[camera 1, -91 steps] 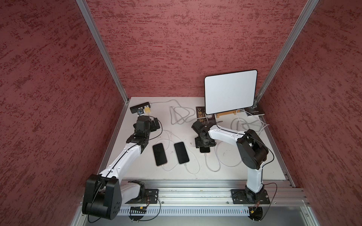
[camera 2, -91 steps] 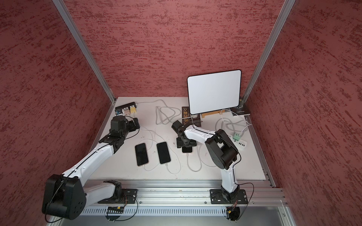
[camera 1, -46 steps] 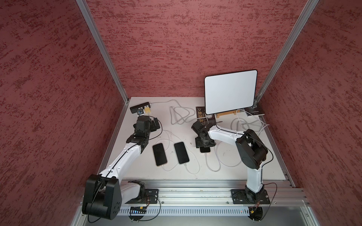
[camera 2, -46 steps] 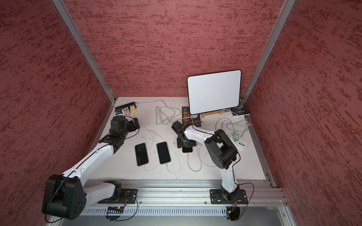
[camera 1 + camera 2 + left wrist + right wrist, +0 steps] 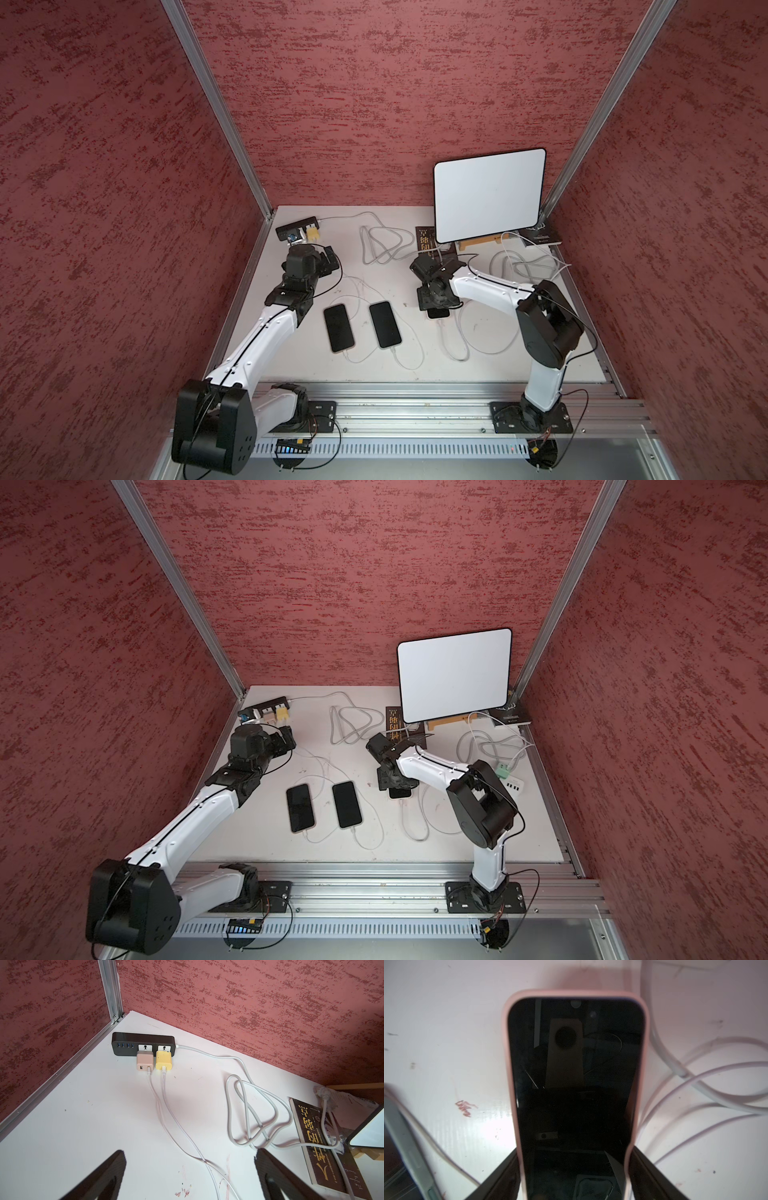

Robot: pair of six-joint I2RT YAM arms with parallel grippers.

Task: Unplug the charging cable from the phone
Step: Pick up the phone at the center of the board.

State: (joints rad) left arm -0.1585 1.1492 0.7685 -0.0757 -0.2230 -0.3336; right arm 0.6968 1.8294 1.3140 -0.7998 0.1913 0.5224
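A phone in a pink case is held screen up just off the white table. My right gripper is shut on it, one finger pressed against each long side of the case. In both top views the gripper covers most of the phone. A white charging cable leaves the phone's near end and loops over the table; its plug is hidden in the right wrist view. My left gripper hangs open over bare table near the back left corner, holding nothing.
Two more dark phones lie left of centre, each with a cable. A black power strip holds a pink charger and a yellow charger. A white panel, a book and coiled cords crowd the back.
The right gripper's fingers have drawn in a little against the phone's sides. The right arm has raised the phone a little; the left arm stays almost where it was.
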